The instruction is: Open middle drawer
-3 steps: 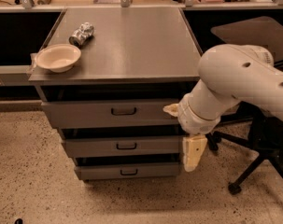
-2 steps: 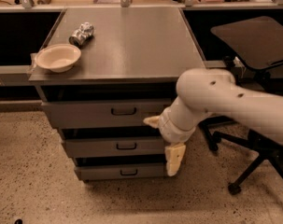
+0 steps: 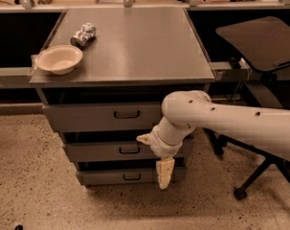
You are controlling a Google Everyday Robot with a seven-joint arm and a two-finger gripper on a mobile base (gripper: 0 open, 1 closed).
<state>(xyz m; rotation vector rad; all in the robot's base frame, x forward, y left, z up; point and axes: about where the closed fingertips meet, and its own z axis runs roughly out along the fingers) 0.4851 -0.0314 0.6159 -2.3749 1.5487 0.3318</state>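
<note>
**One camera view: gripper spread at the middle drawer front**

Camera view. Grey metal cabinet (image 3: pixel 135 42) stands mid-scene on a speckled floor (image 3: pixel 34 176), with three drawer fronts stacked under a flat top.
- Top: tall, wide grey drawer front (image 3: pixel 87 118), dark loop handle at centre.
- Middle: the grey metal middle drawer (image 3: pixel 94 151), medium height, with its small dark loop handle (image 3: pixel 129 149) in plain sight. It appears shut. It sits directly under the tall front and over the narrow grey bottom drawer front (image 3: pixel 106 177).

White robot arm (image 3: pixel 230 123) reaches in from the right, across the cabinet's right half. Its two-finger gripper (image 3: pixel 150 163) hangs in front of the right part of the middle drawer, just right of the handle. Fingers are spread wide: one cream finger (image 3: pixel 144 139) points left at the drawer's upper edge, the other points down over the bottom front. Nothing between them. Cannot tell whether either touches metal.

On the cabinet top, far left: a cream round bowl (image 3: pixel 60 59) at the left edge and a crumpled silver can (image 3: pixel 83 34) just beyond it.

Dark office chair (image 3: pixel 259 42) stands right of the cabinet.
</note>
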